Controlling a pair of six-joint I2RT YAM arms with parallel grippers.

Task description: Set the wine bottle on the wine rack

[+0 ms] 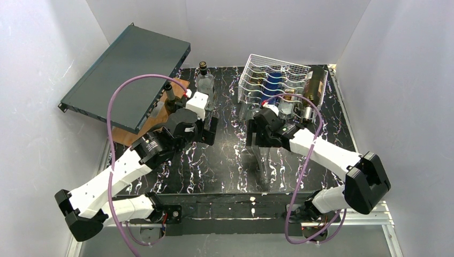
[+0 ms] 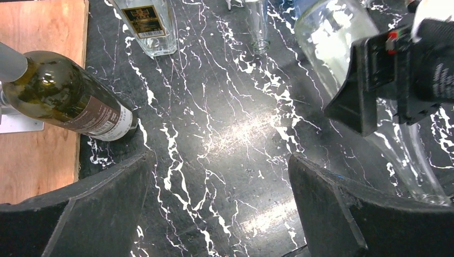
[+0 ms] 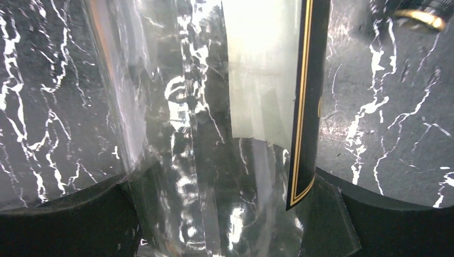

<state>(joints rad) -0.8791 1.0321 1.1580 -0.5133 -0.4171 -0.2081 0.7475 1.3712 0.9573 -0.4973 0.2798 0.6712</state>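
Right gripper [image 3: 222,176]: jaws set wide, straddling the wine bottle [image 1: 262,160], a clear glass one with a pale label edged in black and gold. The glass fills the whole gap, and both fingers [image 3: 64,225] appear to bear against its sides. The bottle is held tilted above the black marbled table [image 1: 225,171], base towards the wine rack [image 1: 270,72] and neck towards the near edge, just in front of the rack and not on it.

Left gripper [image 2: 218,158]: jaws spread fully, holding nothing, only bare table surface between them. It hangs just left of the right gripper, pointing more sideways than down.

Right arm: elbow folded out at the near right, forearm running diagonally in to the front of the rack. Left arm: elbow low at the near left, forearm slanting up to the table centre, wrist turned mostly sideways.

Count:
- Arms: two, one gripper each
- Rack: one, white wire, at the far right
- Bottles off the rack: three, namely the straddled one, an olive bottle [image 2: 69,101] standing at the edge of the wooden board [image 2: 43,27], and a square clear bottle [image 1: 204,83] upright beside it
- Bottles in the rack: a dark bottle [image 1: 316,85] in the right cradle and a blue bottle [image 1: 275,83] under the wires; any others cannot be counted
- Teal case [image 1: 128,80]: one, propped at the far left
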